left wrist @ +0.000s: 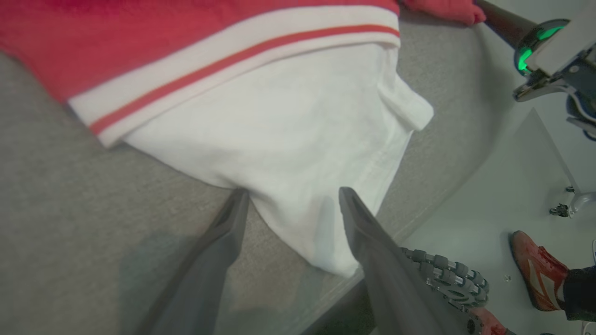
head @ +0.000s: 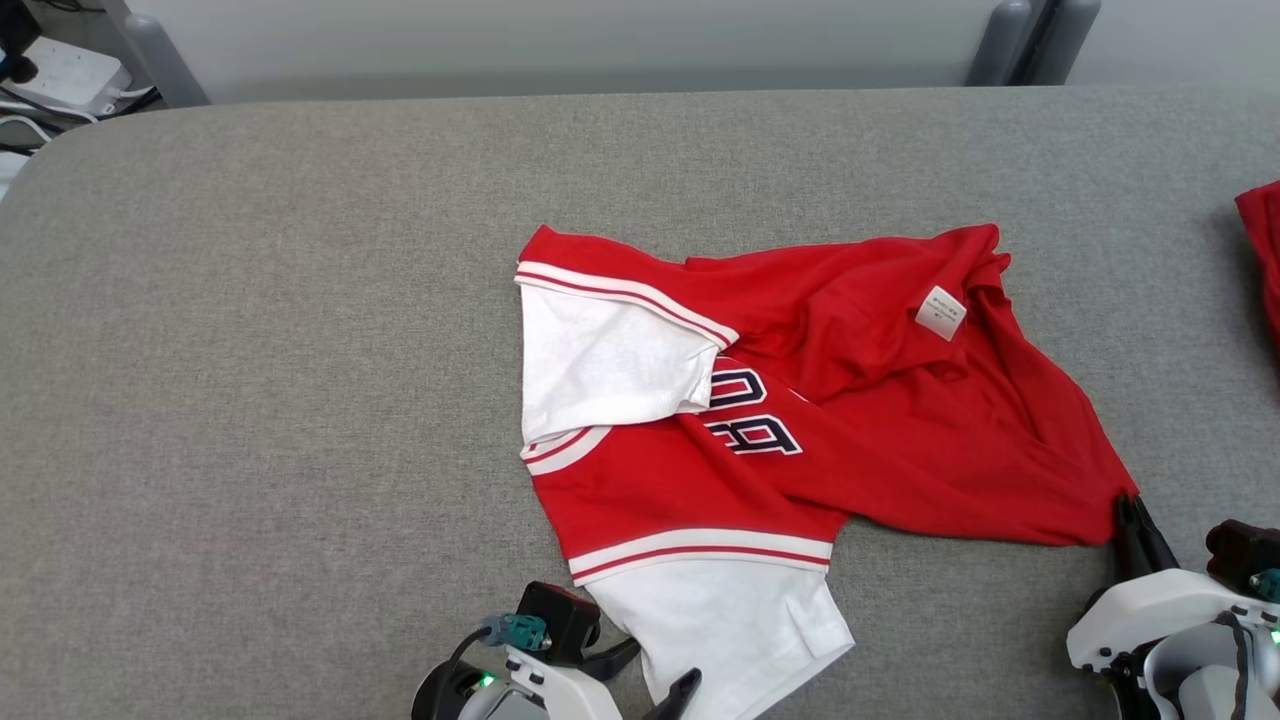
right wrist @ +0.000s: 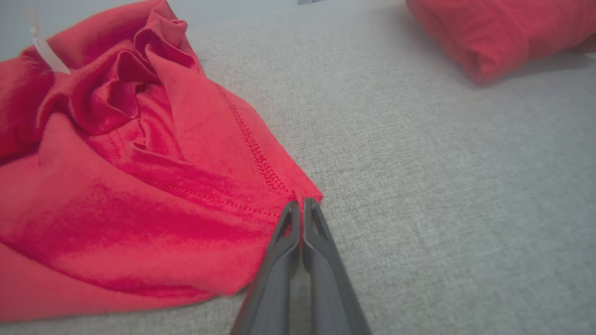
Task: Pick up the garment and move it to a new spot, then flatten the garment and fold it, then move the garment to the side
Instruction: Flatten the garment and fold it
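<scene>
the right hand (right wrist: 301, 201) has its two fingers pinched tight together on the hem corner (right wrist: 298, 184) of the garment (head: 900, 440), low against the grey surface (head: 300, 350). a corner is the sensible place to take hold, since a pull from there draws the cloth out rather than bunching it. the left hand (left wrist: 292, 190) stands wide and holds nothing, its fingers straddling the edge of the near white sleeve (left wrist: 288, 125), one finger beside the cloth on bare surface and the other over it. that reads as lining up for a second grip, so the near sleeve can be folded in over the garment. the garment itself lies around the middle of the surface, toward the robot's right, crumpled and doubled over on itself: the red body is rumpled with a white label (head: 941, 312) showing, and the other white sleeve (head: 600, 365) lies across the lettered chest. i judge the folding is under way, with the far sleeve already in and the near one next. the near sleeve reaches close to the surface's front edge, so a careless tug could slide it off. a second red cloth (head: 1262, 240) sits at the far right edge, well apart, and is best kept out of any sweep. beyond the edge, a person's shoe (left wrist: 535, 274) rests on the floor.
</scene>
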You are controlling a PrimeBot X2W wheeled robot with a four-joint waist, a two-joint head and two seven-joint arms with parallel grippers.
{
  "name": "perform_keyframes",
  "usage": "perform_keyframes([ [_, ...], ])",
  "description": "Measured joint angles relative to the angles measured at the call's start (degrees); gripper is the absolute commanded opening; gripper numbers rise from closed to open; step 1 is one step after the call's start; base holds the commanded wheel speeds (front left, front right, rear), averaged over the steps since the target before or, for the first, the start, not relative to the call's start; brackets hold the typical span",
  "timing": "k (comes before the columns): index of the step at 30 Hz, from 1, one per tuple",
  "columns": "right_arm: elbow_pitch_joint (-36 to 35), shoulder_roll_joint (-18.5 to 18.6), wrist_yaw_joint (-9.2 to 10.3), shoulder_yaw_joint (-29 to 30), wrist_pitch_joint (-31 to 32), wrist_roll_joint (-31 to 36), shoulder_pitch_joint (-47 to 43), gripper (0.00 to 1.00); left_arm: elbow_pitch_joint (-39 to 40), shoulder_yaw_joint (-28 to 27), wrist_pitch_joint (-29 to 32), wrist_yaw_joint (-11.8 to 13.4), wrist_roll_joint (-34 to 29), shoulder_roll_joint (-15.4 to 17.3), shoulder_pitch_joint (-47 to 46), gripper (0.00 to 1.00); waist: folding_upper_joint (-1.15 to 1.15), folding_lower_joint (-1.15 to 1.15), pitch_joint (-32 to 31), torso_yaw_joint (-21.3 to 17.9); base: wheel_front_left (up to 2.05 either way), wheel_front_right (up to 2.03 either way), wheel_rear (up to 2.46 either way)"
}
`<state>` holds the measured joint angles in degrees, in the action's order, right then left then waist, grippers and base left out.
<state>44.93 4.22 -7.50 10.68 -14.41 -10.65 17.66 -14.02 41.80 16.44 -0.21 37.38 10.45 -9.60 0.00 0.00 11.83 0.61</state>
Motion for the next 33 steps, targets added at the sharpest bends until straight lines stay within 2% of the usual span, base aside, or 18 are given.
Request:
perform_keyframes([
  [1, -0.04, 0.02, 0.00, -0.07, 0.00, 0.00, 0.13, 0.00, -0.02, -0.01, -0.41, 0.30, -0.13, -0.12, -0.01, 0.47, 0.00, 0.00, 0.15, -0.12, 0.00, 0.00, 0.00],
  [2, -0.05, 0.04, 0.00, -0.11, 0.00, 0.00, 0.29, 0.00, -0.07, -0.05, -0.66, 0.30, -0.26, -0.16, -0.02, 0.00, 0.00, 0.00, 0.28, -0.23, 0.00, 0.00, 0.00],
  [5, -0.18, 0.30, 0.00, -0.14, 0.00, -0.01, 0.53, 0.00, -0.48, -0.46, -2.70, 0.97, -1.25, -0.11, -0.10, 0.00, 0.00, 0.00, 0.51, -0.37, 0.00, 0.00, 0.00],
  [8, -0.20, 0.49, 0.00, -0.12, 0.00, -0.09, 0.53, 0.00, -0.57, -1.51, -6.61, 2.69, -3.89, 0.37, -0.41, 0.00, 0.00, 0.00, 0.45, -0.29, 0.00, 0.00, 0.00],
  [13, -1.36, 0.58, 0.00, -0.04, 0.01, -0.08, 0.51, 0.00, 0.35, -4.07, -11.71, 5.19, -7.42, 3.32, -2.85, 0.00, 0.00, 0.00, 0.04, 0.01, 0.00, 0.00, 0.00],
  [18, -3.44, 0.57, 0.00, -0.02, 0.01, -0.08, 0.50, 0.00, 3.71, -6.32, -14.51, 5.34, -8.05, 5.08, -4.93, 0.00, 0.00, 0.00, -0.28, 0.38, 0.00, 0.00, 0.00],
  [22, -5.22, 0.52, 0.00, -0.03, 0.01, -0.08, 0.50, 0.00, 6.04, -7.92, -17.01, 5.34, -8.17, 5.30, -7.50, 0.00, 0.00, 0.00, -0.28, 0.53, 0.00, 0.00, 0.00],
  [23, -5.28, 0.49, 0.00, -0.04, 0.01, -0.07, 0.50, 0.00, 5.78, -8.00, -17.30, 5.21, -8.20, 5.23, -8.33, 0.00, 0.00, 0.00, -0.21, 0.56, 0.00, 0.00, 0.00],
  [26, -5.25, 0.36, 0.00, -0.40, 0.01, -0.05, 0.50, 0.00, 0.85, -7.54, -17.55, 2.68, -7.12, 3.78, -11.15, 0.00, 0.00, 0.00, 0.17, 0.75, 0.00, 0.00, 0.00],
  [30, -4.82, -0.07, 0.00, -1.82, 0.01, 0.02, 0.65, 0.00, -10.99, -6.34, -17.89, -0.75, -6.54, 0.26, -16.19, 0.00, 0.00, 0.00, 0.69, 0.44, 0.00, 0.00, 0.00],
  [32, -4.49, -0.21, 0.00, -2.45, 0.01, 0.03, 0.98, 0.00, -16.48, -5.84, -19.97, -1.85, -6.71, -1.13, -19.07, 0.00, 0.00, 0.00, 0.92, -0.14, 0.00, 0.00, 0.00],
  [33, -4.26, -0.21, 0.00, -2.78, 0.01, 0.03, 1.30, 0.00, -19.01, -5.86, -20.95, -2.34, -6.71, -1.76, -20.40, 0.18, 0.00, 0.00, 1.01, -0.47, 0.00, 0.00, 0.00],
])
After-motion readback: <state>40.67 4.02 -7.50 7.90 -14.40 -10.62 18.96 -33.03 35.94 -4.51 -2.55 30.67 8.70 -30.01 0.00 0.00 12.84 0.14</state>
